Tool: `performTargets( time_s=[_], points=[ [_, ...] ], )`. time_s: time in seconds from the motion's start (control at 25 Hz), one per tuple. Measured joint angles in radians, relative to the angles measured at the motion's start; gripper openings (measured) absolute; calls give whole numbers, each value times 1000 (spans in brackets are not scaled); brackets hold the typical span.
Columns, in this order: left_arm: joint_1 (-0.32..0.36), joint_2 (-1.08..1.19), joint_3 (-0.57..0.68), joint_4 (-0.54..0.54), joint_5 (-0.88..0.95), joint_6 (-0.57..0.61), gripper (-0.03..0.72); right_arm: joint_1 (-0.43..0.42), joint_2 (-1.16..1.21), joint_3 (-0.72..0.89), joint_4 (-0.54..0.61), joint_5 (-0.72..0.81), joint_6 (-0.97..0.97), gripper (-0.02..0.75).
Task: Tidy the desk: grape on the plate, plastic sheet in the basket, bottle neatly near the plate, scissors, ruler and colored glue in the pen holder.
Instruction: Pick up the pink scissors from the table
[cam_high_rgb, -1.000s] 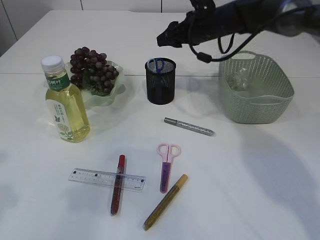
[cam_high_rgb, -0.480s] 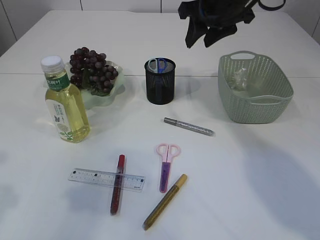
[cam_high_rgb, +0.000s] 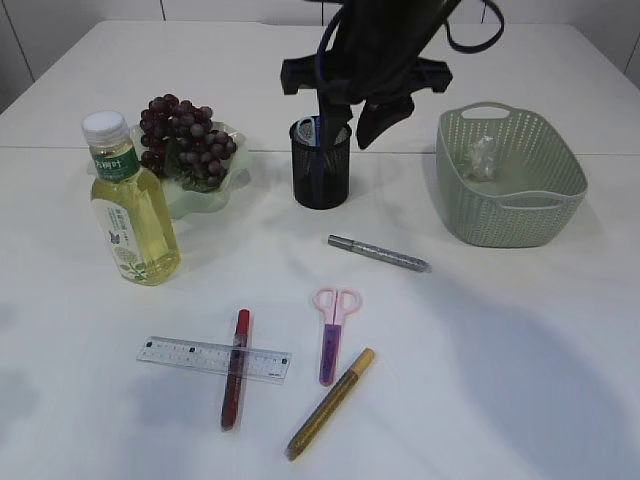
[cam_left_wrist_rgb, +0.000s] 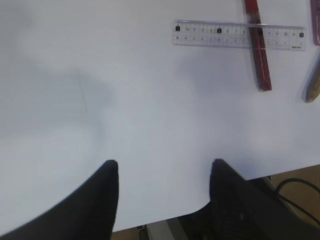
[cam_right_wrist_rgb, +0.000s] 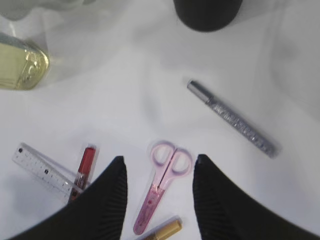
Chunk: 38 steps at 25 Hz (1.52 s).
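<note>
**Above the pink scissors, jaws apart and empty**

On the bare table between the silver glue pen (cam_right_wrist_rgb: 231, 119) and the ruler (cam_right_wrist_rgb: 44, 171) lie the pink scissors (cam_right_wrist_rgb: 162, 187); the right gripper (cam_right_wrist_rgb: 159, 187) hovers over them, fingers spread, holding nothing; light, stiff, slippery plastic, probably best pinched across the closed blades just below the loops; the left gripper (cam_left_wrist_rgb: 162, 190) also stands open and empty.

Three glue pens on the table: silver glue pen (cam_high_rgb: 378, 253) at centre, red glue pen (cam_high_rgb: 235, 368) at 7 o'clock, gold glue pen (cam_high_rgb: 330, 403) at 6. One pink scissors (cam_high_rgb: 333, 331); possibly a second, blue-handled pair in the pen holder (cam_high_rgb: 321, 163), hard to tell. One ruler (cam_high_rgb: 213, 359), bottle (cam_high_rgb: 129, 203), grape bunch (cam_high_rgb: 186, 137), plate (cam_high_rgb: 193, 199), basket (cam_high_rgb: 509, 176).
</note>
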Motion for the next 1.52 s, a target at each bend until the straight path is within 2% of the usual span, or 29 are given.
performTargets(
  time_s=[0.44, 0.84, 1.16, 1.52],
  points=[
    [0, 0, 0, -34, 24, 0, 423, 103, 8, 290, 26, 0, 182, 354],
    [0, 0, 0, -67, 24, 0, 422, 105, 79, 297, 16, -13, 431, 354],
    [0, 0, 0, -69, 24, 0, 422, 141, 155, 297, 29, -33, 428, 353],
    [0, 0, 0, -70, 25, 0, 422, 141, 183, 297, 4, -63, 428, 353]
  ],
)
